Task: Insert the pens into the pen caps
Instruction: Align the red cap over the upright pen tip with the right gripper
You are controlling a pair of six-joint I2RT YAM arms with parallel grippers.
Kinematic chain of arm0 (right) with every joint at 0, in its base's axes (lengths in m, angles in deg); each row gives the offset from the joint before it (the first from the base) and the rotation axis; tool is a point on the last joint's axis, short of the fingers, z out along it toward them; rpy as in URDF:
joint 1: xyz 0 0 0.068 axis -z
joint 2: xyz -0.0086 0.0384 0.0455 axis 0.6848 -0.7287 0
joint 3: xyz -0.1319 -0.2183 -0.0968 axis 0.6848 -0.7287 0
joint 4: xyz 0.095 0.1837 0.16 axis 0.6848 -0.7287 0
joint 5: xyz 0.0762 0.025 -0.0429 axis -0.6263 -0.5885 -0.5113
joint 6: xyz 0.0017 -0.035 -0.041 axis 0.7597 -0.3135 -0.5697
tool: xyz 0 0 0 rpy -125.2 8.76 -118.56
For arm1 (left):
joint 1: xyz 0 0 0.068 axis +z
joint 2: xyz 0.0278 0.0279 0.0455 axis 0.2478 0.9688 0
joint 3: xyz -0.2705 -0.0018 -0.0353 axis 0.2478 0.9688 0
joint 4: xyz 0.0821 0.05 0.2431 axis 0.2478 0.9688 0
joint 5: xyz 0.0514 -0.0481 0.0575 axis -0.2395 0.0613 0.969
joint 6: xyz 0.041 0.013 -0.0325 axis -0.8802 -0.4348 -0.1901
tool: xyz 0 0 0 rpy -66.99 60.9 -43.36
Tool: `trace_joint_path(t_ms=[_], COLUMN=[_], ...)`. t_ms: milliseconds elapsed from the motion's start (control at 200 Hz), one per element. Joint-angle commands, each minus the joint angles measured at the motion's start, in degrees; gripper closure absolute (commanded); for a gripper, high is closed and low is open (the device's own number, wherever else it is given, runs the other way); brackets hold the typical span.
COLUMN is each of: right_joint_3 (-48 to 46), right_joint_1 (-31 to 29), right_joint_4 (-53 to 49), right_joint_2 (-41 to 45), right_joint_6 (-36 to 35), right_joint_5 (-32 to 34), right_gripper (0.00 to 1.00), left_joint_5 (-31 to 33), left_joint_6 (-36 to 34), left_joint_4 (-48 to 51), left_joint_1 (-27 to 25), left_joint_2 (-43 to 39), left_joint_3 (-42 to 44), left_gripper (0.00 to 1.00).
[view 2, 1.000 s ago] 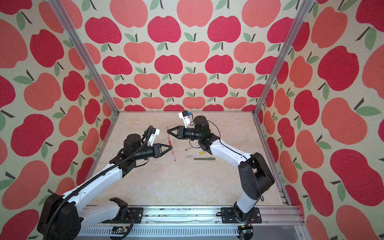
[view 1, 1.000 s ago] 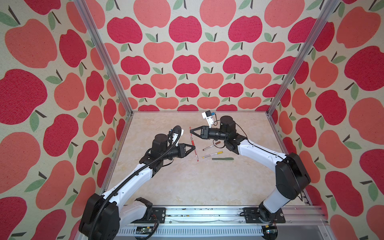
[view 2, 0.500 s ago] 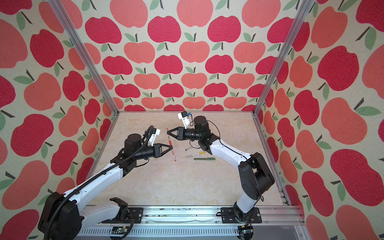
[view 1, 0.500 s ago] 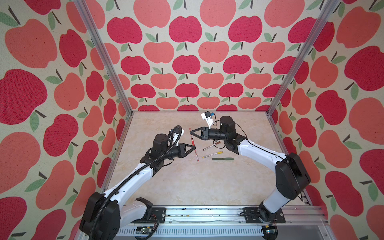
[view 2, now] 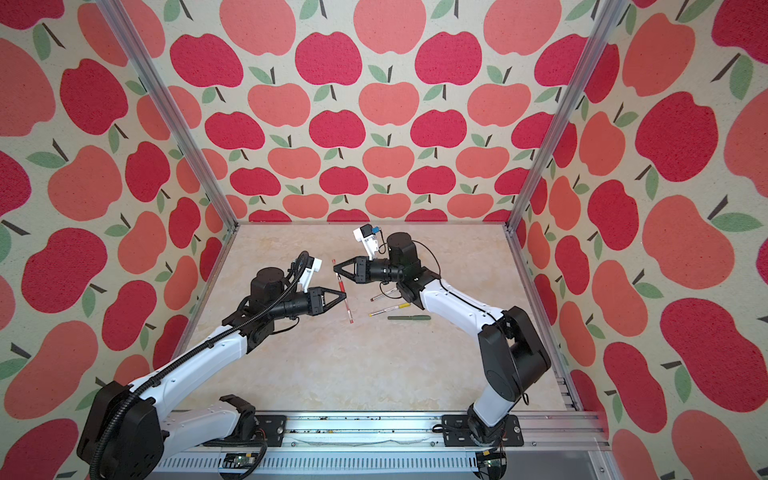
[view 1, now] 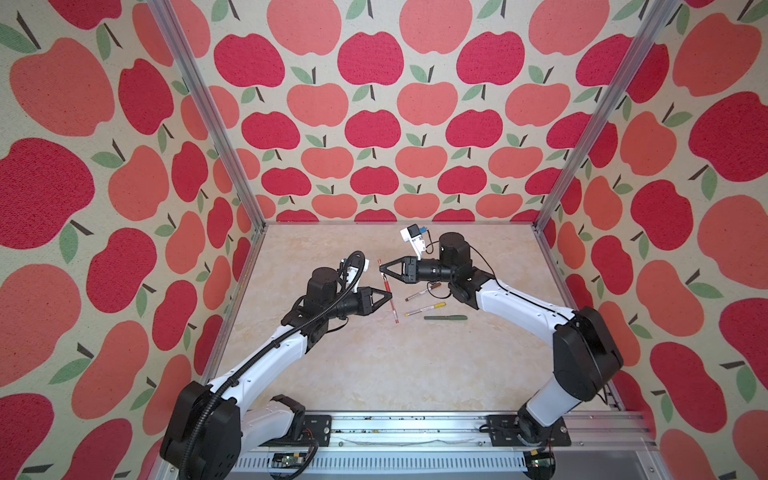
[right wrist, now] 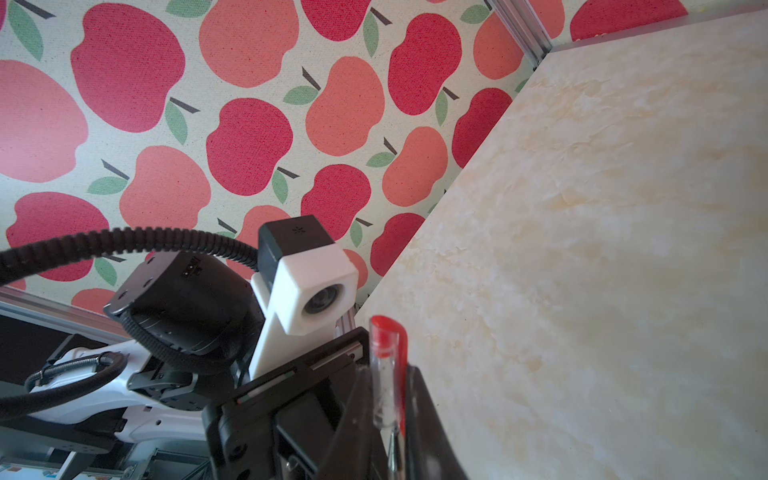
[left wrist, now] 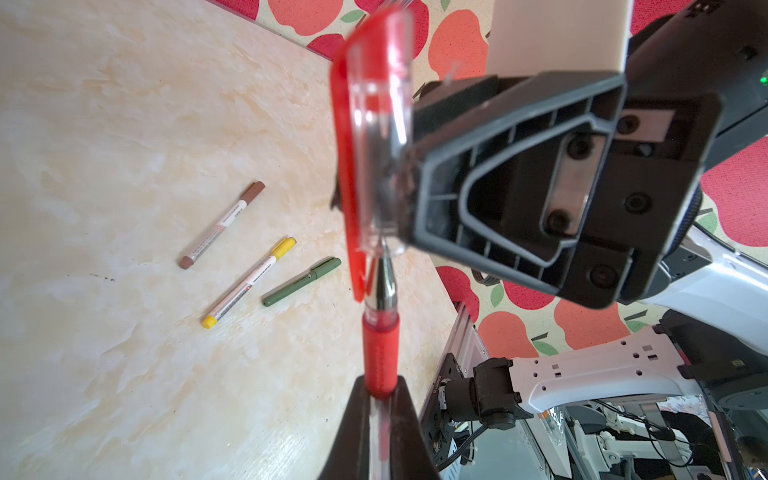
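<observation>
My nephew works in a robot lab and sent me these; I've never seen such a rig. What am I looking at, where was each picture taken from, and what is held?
Two robot arms work over a beige table inside apple-patterned walls. Two pictures look down from overhead, nearly identical; the two close-ups come from a camera on each arm's wrist. The left gripper is shut on a red pen; the right gripper is shut on its clear cap with a red clip, the pen's tip at the cap's mouth. On the table lie a brown marker, a yellow marker and a green pen, seemingly capped.
</observation>
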Motion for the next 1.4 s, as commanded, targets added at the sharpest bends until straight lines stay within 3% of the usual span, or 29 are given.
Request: trace_joint_path(t_ms=[0, 1396], right_joint_3=[-0.8, -1.3], right_joint_1=[-0.5, 0.1], right_joint_4=[-0.7, 3.4], right_joint_2=[2.2, 3.3], right_joint_6=[-1.7, -0.1], right_joint_5=[-1.3, -0.9], right_gripper=[0.87, 0.87], left_joint_5=[0.0, -0.6], left_joint_6=[0.9, 1.2], left_joint_4=[-1.8, -2.3], left_joint_1=[-0.2, -0.3], left_joint_2=[0.2, 0.9], left_joint_3=[-1.2, -0.8], left_gripper=[1.0, 1.0])
